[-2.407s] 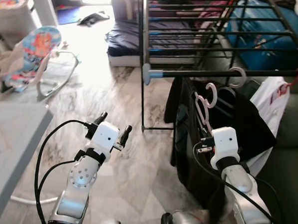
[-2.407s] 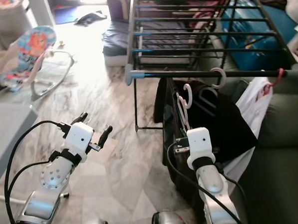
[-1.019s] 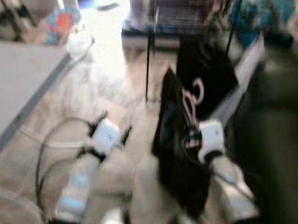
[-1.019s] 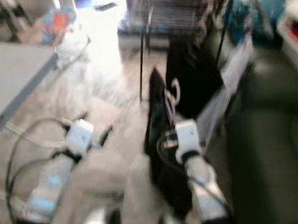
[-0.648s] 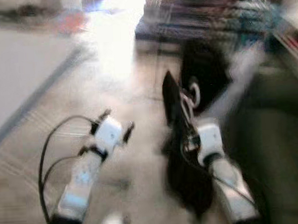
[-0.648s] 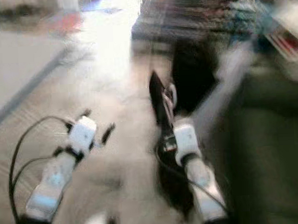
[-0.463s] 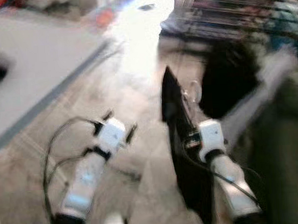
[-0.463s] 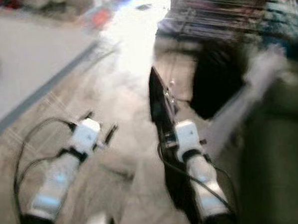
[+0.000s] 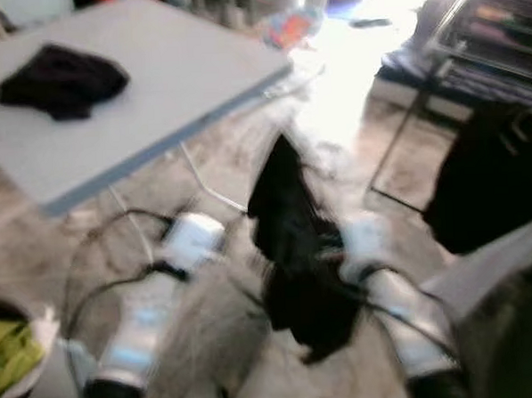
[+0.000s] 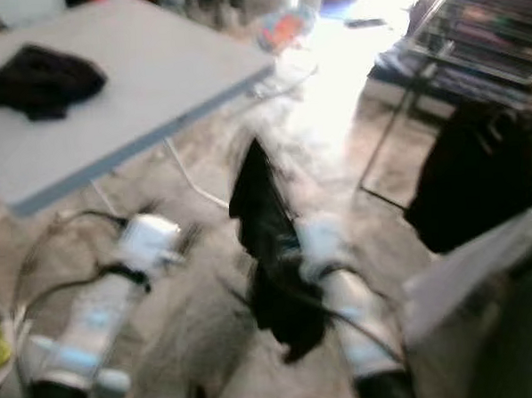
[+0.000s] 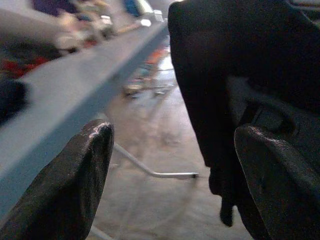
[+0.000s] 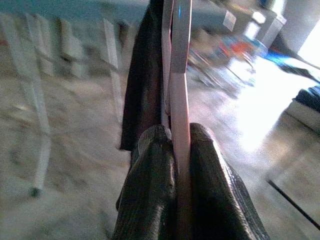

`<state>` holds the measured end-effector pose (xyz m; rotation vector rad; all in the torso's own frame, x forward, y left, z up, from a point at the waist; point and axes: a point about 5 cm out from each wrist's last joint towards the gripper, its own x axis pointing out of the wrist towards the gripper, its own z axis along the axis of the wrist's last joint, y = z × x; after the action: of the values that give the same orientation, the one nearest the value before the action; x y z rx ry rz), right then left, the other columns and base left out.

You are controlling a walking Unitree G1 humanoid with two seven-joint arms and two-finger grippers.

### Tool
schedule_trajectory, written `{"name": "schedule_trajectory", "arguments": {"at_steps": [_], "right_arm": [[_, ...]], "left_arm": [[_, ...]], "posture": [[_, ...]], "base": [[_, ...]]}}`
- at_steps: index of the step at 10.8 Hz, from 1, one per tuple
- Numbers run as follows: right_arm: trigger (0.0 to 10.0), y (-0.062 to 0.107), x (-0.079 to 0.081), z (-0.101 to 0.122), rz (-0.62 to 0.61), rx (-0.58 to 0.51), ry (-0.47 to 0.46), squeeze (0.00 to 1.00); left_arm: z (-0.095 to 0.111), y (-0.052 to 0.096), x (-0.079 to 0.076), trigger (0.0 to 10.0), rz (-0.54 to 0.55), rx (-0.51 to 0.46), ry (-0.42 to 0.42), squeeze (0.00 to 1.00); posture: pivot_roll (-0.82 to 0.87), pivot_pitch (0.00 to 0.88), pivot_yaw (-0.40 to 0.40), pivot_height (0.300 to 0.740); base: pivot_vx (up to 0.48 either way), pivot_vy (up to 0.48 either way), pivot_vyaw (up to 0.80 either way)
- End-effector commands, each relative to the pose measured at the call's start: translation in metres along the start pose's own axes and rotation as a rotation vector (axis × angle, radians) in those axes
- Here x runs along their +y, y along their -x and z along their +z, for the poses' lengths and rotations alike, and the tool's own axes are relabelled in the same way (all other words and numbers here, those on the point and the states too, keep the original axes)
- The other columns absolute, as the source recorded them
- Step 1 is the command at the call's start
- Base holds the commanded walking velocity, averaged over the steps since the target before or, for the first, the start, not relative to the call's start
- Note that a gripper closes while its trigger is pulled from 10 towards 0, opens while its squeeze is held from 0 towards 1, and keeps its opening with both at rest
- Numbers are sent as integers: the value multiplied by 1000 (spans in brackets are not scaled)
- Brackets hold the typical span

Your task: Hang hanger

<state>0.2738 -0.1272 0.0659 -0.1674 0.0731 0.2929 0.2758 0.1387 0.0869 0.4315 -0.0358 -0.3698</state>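
Note:
In the right wrist view my right gripper (image 12: 172,132) is shut on a pink hanger (image 12: 179,90), with a black garment (image 12: 145,85) draped on it. In the blurred left eye view that black garment (image 9: 291,242) hangs in front of my right gripper (image 9: 362,238), low in the middle. My left gripper (image 9: 192,238) is held out beside it on the left. The left wrist view shows the left gripper (image 11: 172,130) open, nothing between its fingers (image 11: 75,180), and the garment (image 11: 225,75) close by. The drying rack (image 9: 498,35) stands at the far right.
A grey table (image 9: 153,89) fills the upper left, with a dark cloth (image 9: 62,80) lying on it. Another black garment (image 9: 492,178) hangs from the rack, and a white cloth (image 9: 493,267) hangs below it. Something green (image 9: 6,355) sits at the lower left edge. Marble floor lies ahead.
The camera has swung left: the table with the dark cloth has come into view and the rack has slid to the right edge. My right gripper still holds the hanger.

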Motion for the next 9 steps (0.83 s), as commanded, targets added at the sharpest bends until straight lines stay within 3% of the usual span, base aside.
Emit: {"name": "schedule_trajectory", "arguments": {"at_steps": [1, 5, 8, 9], "right_arm": [[10000, -1, -13, 12, -37, -68, 17, 0], [10000, -4, -15, 15, -34, -83, 3, 0], [10000, -18, -15, 31, -23, -132, -2, 0], [10000, -21, -14, 36, -11, -144, -54, 0]], "left_arm": [[3, -2, -8, 10000, -20, -12, 6, 0], [6, -7, -5, 10000, -17, -20, 16, 0], [13, -14, -3, 10000, -23, -35, 16, 0], [15, -18, -8, 10000, -61, -35, 42, 0]], "posture": [[18, 0, -51, 740], [13, 22, -54, 740], [12, 34, -50, 740], [11, 35, -51, 740]], "base": [[0, 0, 794], [0, 0, 789], [0, 0, 788], [0, 0, 0]]}}
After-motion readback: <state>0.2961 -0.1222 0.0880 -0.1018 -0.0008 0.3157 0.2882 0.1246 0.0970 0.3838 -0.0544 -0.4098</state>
